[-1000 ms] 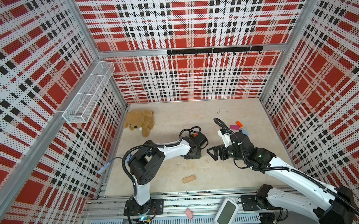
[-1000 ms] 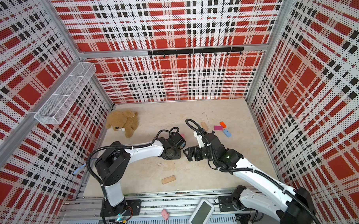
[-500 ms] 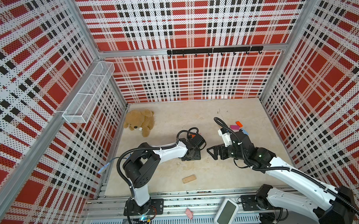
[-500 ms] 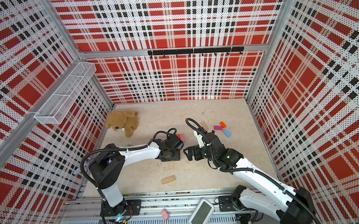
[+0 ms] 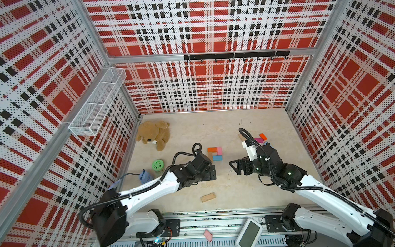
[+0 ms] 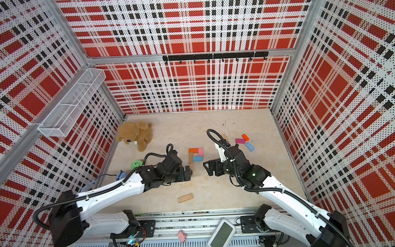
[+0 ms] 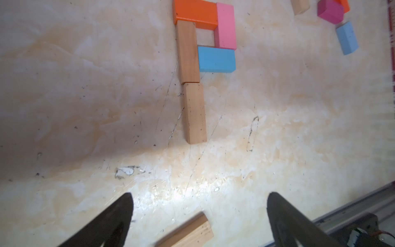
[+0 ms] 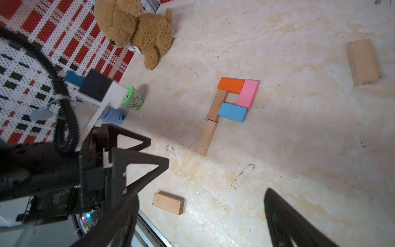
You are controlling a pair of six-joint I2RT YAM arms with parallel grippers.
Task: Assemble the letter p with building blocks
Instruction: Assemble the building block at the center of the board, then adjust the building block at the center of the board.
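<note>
Building blocks lie flat as a letter shape in both top views: orange (image 5: 212, 150) on top, pink (image 5: 219, 151) at the right, blue (image 5: 217, 158) below, and two tan blocks (image 6: 190, 159) (image 7: 195, 113) in line as the stem. My left gripper (image 5: 213, 172) is open just in front of the stem's lower end, holding nothing. My right gripper (image 5: 235, 168) stands open to the right of the shape, also with nothing in it. A loose tan block (image 5: 208, 197) lies near the front edge. Magenta (image 6: 240, 141), orange (image 6: 245, 137), light blue (image 6: 249, 146) and tan (image 8: 362, 62) blocks lie behind the right arm.
A brown teddy bear (image 5: 154, 134) sits at the back left. A green cylinder toy (image 5: 158, 165) and a small blue pouch (image 5: 145, 175) lie by the left wall. A wire basket (image 5: 98, 102) hangs on that wall. A white device (image 5: 249, 235) rests on the front rail.
My left gripper has opened and drawn back toward the front, leaving the lower tan block in line with the stem. The right arm has stayed where it was.
</note>
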